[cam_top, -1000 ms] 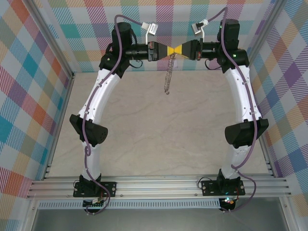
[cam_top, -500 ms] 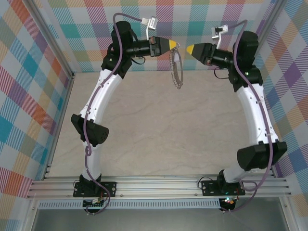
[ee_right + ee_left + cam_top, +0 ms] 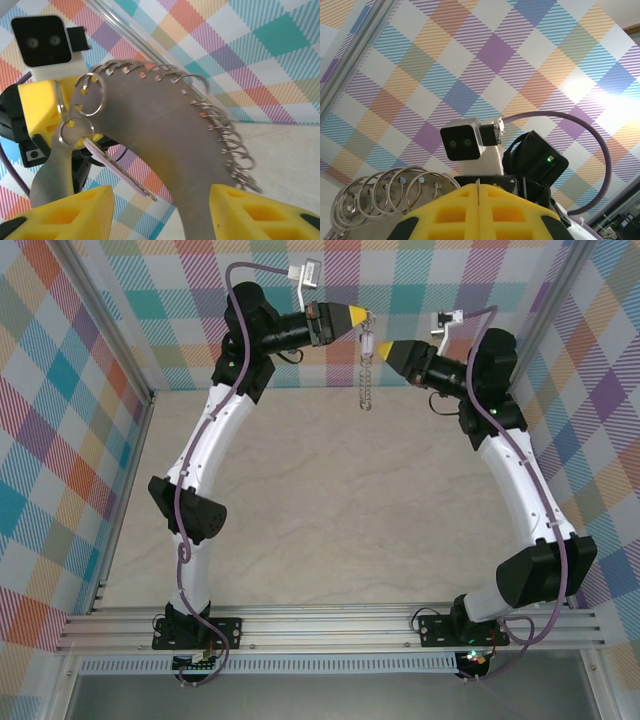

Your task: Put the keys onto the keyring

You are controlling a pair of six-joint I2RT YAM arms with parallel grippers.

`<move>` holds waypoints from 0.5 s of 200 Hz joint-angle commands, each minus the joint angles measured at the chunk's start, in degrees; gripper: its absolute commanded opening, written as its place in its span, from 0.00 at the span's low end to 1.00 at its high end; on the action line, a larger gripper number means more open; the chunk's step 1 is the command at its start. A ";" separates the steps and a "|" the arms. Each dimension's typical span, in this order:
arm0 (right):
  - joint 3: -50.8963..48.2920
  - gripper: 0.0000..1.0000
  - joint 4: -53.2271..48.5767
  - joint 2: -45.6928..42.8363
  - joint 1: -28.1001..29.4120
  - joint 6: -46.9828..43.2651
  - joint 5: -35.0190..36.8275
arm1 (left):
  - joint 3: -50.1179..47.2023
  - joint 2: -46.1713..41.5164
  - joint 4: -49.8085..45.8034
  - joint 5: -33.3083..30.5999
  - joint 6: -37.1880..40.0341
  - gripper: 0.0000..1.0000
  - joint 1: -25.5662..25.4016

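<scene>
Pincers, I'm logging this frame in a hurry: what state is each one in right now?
Left pincer: closed, holding the keyring, which hangs below it.
Right pincer: open, fingers spread apart, holding nothing.

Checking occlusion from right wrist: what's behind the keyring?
Past the keyring on the left: the left hand, one yellow finger and its camera; plaid wall beyond. The keyring covers the rest of that hand and its grip.

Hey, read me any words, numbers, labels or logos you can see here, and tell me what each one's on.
No readable text anywhere. The keyring is bare metal, the key shows no legible stamp, the wrist camera has no readable label, and the wall is just plaid.
</scene>
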 commanded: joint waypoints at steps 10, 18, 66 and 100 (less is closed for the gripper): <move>4.05 0.55 3.83 1.77 1.35 -0.88 -0.29 | 1.52 0.44 6.42 -0.46 -3.55 0.00 -0.71; 5.01 0.55 3.65 2.39 1.76 -1.15 -0.75 | 1.54 0.51 6.89 -0.44 -3.85 0.00 -0.74; 9.64 0.54 2.58 5.46 3.95 -2.72 -2.43 | 1.53 0.95 8.28 -0.72 -5.31 0.00 -0.83; 10.47 0.39 2.42 6.18 4.35 -2.70 -3.69 | 1.46 1.07 8.89 -1.26 -5.66 0.00 -0.81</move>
